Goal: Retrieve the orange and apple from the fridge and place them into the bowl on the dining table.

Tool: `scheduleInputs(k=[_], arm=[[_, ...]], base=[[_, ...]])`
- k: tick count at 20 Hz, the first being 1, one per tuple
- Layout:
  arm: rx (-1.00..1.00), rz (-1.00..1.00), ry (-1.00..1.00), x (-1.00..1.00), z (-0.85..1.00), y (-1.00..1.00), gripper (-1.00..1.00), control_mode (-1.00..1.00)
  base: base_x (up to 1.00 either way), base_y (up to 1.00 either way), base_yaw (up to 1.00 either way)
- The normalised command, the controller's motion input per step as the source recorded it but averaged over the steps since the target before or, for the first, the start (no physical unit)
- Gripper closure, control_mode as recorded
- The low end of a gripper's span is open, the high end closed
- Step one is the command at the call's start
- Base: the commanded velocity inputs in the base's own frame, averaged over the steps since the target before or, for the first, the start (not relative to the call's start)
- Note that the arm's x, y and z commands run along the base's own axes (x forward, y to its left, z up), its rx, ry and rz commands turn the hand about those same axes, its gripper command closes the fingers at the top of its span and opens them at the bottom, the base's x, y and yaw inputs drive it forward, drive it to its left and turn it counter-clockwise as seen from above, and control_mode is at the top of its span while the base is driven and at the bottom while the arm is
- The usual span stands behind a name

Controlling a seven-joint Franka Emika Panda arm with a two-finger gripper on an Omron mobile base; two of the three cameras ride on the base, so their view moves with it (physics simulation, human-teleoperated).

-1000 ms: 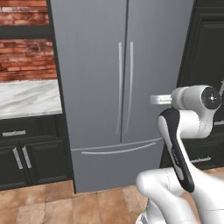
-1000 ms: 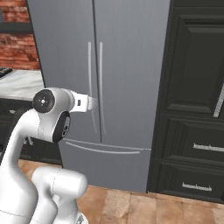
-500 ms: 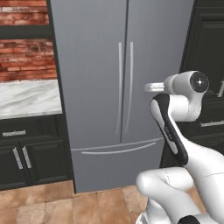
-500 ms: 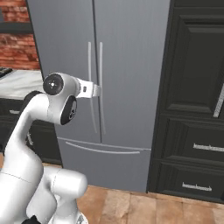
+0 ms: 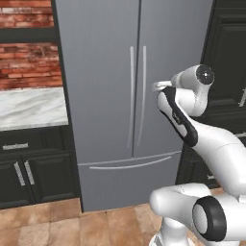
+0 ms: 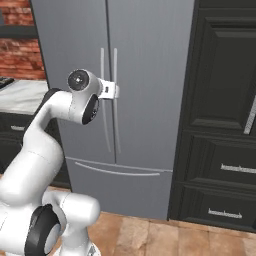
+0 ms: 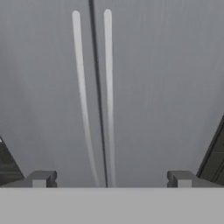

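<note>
The fridge (image 5: pixel 101 72) (image 6: pixel 150 60) stands with both grey doors shut, so the orange and the apple are hidden. Its two long thin handles (image 5: pixel 130 96) (image 6: pixel 103 105) flank the centre seam. My gripper (image 5: pixel 157 86) (image 6: pixel 115 90) is held level at mid-door height, a short way in front of the centre handles and pointing at them. In the hand view my gripper (image 7: pixel 111 178) is open and holds nothing. Its fingertips (image 7: pixel 41 177) stand wide apart on either side of the two handles (image 7: pixel 81 87). The bowl and the dining table are out of view.
Tall black cabinets (image 5: pixel 226 48) (image 6: pixel 225 100) adjoin the fridge on the right. On the left are a marble counter (image 5: pixel 29 108) (image 6: pixel 20 95) over black lower cabinets (image 5: pixel 29 168), and a brick wall (image 5: pixel 26 65). The fridge's bottom drawer (image 5: pixel 125 185) sits above a tiled floor (image 6: pixel 145 235).
The arm has stretched up and forward, carrying the gripper closer to the fridge doors and toward the centre handles. The jaws have stayed open. The doors remain shut.
</note>
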Motion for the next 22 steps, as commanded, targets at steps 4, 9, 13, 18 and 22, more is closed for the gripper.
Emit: scheduleInputs(k=[4,9,13,18,22], arm=[[0.00,0.02,0.00,0.61,-0.14,0.00,-1.00,-1.00],[0.00,0.00,0.00,0.49,-0.29,0.00,-1.00,-1.00],[0.00,0.00,0.00,0.51,-0.37,0.00,-1.00,-1.00],[0.00,0.00,0.02,0.57,-0.19,0.00,-1.00,-1.00],[0.00,0.00,0.06,0.54,-0.08,0.04,-1.00,-1.00]], base=[[0.00,0.00,0.00],[0.00,0.00,0.00],[0.00,0.00,0.00],[0.00,0.00,0.00],[0.00,0.00,0.00]])
